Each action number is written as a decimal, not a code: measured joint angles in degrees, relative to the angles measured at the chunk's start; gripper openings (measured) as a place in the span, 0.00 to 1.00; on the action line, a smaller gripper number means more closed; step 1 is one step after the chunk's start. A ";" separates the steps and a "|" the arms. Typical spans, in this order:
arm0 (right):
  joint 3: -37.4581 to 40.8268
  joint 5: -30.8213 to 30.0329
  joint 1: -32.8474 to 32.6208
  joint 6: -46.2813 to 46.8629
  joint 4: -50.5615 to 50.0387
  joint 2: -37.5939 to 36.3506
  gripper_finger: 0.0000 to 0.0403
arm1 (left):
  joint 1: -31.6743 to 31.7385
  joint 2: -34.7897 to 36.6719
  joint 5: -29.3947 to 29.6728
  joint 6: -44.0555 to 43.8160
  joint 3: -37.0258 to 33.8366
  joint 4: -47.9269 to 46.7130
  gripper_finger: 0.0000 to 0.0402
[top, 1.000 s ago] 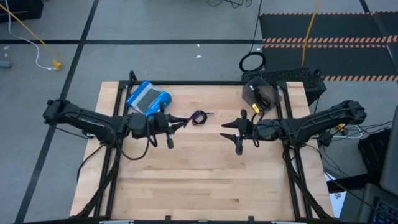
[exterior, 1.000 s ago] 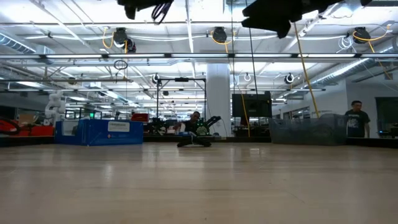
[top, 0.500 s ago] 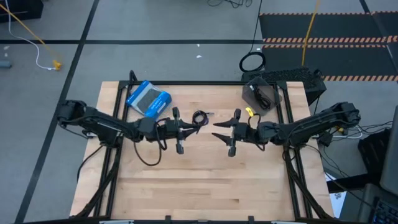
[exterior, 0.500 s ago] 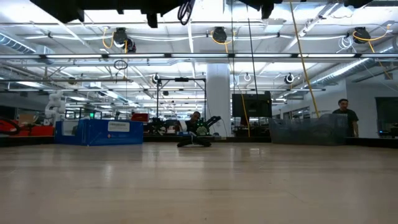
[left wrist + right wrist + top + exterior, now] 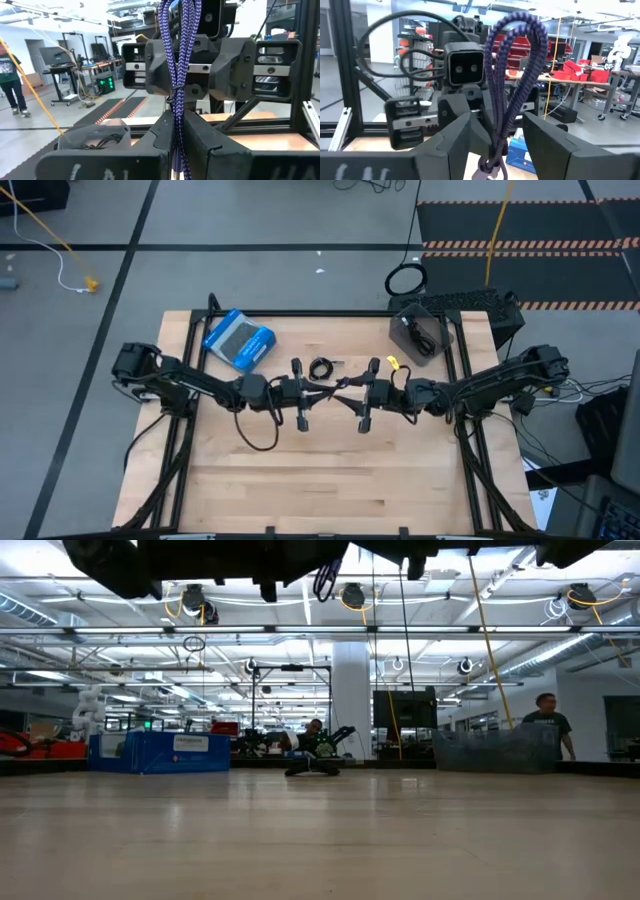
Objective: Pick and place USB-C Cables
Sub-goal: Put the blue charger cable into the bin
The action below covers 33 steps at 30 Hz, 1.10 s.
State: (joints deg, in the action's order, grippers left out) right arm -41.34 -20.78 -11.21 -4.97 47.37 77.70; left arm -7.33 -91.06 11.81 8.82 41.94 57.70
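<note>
The blue-purple braided USB-C cable (image 5: 334, 387) is held in the air over the table's middle, between my two grippers, which face each other. My left gripper (image 5: 320, 389) is shut on it (image 5: 179, 127). My right gripper (image 5: 347, 390) is open; its fingers stand on either side of the cable's looped end (image 5: 517, 35) without clearly touching it (image 5: 495, 137). A black cable coiled in a small ring (image 5: 322, 368) lies flat on the table just beyond them. The other black cable lies coiled in the black tray. My left gripper pinches the blue-purple cable between its two fingers at the bundle's tied end (image 5: 177, 107), coming level from the table's left. The folded strands run on past the fingertips toward my right gripper (image 5: 181, 30). The cable is lifted clear of the table.
A blue-and-grey box (image 5: 239, 340) lies at the far left of the table, and a black tray (image 5: 420, 330) sits at the far right corner. A large black cable hoop (image 5: 405, 278) lies on the floor beyond. The near half of the table (image 5: 330, 480) is bare wood. A person (image 5: 545, 720) walks in the room behind.
Both grippers have moved toward each other over the table's middle: the left toward the right edge, carrying the blue-purple cable in the air, and the right toward the left edge until its open fingers flank the cable's loop. The black ring has stayed put.
</note>
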 joint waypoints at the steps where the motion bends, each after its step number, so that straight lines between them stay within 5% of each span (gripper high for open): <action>1: 0.00 0.00 0.15 0.44 0.32 0.25 0.44 | 0.00 -0.30 0.00 0.02 0.15 0.04 0.08; 7: 0.00 0.13 0.42 1.00 2.14 1.50 0.45 | -0.02 -1.57 0.00 0.13 1.33 -0.20 0.08; 33: 0.00 1.57 0.44 -1.33 -0.63 1.35 0.13 | -0.17 -1.54 0.00 2.99 1.37 -1.01 0.08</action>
State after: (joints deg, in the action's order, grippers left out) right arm -41.34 -19.21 -10.76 -6.31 46.74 79.05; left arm -7.51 -92.60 11.81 11.81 43.31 56.69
